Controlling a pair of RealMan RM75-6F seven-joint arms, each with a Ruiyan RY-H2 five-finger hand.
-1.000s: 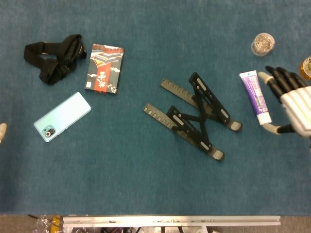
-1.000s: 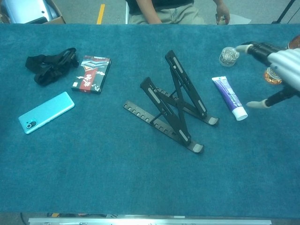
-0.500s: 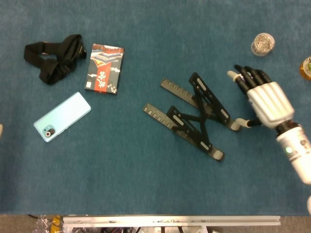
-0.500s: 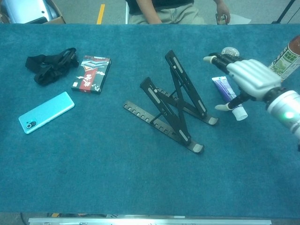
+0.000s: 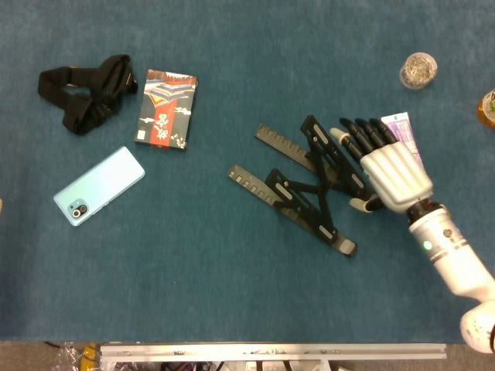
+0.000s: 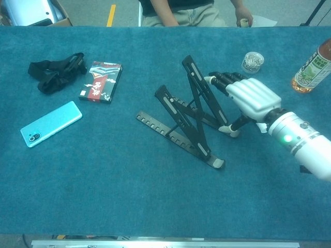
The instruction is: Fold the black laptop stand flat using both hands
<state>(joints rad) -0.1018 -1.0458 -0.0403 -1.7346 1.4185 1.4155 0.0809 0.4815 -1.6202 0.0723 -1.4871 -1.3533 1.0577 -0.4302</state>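
One stand (image 5: 309, 184), black and propped open on blue cloth, sits directly to the left of the right hand (image 5: 390, 166) as seen in the head view, its long rails running diagonally away from the fingertips toward the phone (image 5: 99, 185) side. The hand hovers spread and empty over the raised end; from the chest view, the fingers (image 6: 221, 78) appear just beside the upper struts, and contact cannot be confirmed. This hand is judged the nearer; the left hand is not shown. A tube (image 5: 402, 127) lies mostly hidden behind the palm. Farther off rest a booklet (image 5: 166, 109), a strap (image 5: 87, 93) and a bottle (image 6: 311, 64).
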